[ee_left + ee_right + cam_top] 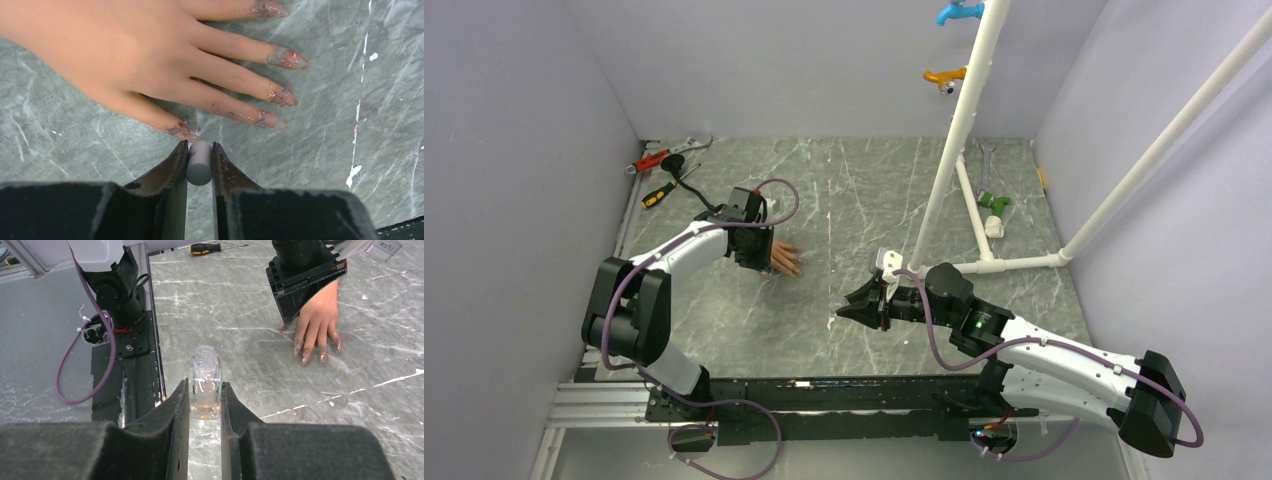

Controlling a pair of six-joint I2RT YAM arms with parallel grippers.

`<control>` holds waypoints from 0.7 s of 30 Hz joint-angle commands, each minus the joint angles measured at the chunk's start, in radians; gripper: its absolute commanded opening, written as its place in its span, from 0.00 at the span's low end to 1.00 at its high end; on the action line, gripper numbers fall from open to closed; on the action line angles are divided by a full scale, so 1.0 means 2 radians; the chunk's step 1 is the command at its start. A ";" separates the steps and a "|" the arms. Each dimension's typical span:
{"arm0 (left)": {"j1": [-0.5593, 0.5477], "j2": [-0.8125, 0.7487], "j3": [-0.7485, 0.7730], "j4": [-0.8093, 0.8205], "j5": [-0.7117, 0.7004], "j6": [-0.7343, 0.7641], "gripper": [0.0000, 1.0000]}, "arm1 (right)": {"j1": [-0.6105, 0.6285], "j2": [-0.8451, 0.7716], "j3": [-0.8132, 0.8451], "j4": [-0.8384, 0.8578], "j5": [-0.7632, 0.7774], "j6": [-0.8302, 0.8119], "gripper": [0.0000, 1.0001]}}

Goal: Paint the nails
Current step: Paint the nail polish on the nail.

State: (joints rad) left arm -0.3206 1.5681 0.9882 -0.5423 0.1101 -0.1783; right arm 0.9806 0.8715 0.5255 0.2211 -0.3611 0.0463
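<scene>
The nails (287, 58) look smeared glittery reddish-pink, on the mannequin hand (125, 50) lying flat on the table (325, 150). I see my left gripper (200, 147) clamped on a grey cylinder (199, 170), my right gripper (205, 387) on a clear bottle (205, 367).

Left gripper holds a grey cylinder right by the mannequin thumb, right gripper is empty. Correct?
Not quite. The right gripper is not empty: the right wrist view shows it shut on a small clear bottle. The rest stands: the left gripper holds the grey cylinder right by the thumb.
</scene>
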 commanded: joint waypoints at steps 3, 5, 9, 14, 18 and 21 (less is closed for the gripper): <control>0.000 -0.002 0.023 -0.001 -0.005 -0.002 0.00 | -0.002 -0.002 0.016 0.029 -0.004 0.000 0.00; 0.004 -0.002 0.024 0.000 -0.005 -0.003 0.00 | -0.002 -0.004 0.015 0.030 -0.004 0.000 0.00; 0.014 0.002 0.025 0.001 0.009 -0.006 0.00 | -0.002 -0.001 0.015 0.033 -0.005 -0.001 0.00; 0.024 0.003 0.026 0.003 0.016 -0.009 0.00 | -0.002 0.011 0.016 0.041 -0.011 0.002 0.00; 0.028 0.003 0.026 0.004 0.018 -0.010 0.00 | -0.002 0.014 0.017 0.044 -0.013 0.003 0.00; 0.030 0.007 0.031 0.003 0.021 -0.009 0.00 | -0.002 0.015 0.015 0.047 -0.012 0.004 0.00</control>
State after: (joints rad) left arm -0.2676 1.5711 1.0046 -0.5434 0.1238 -0.1818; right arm 0.9806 0.9051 0.5255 0.2348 -0.3698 0.0483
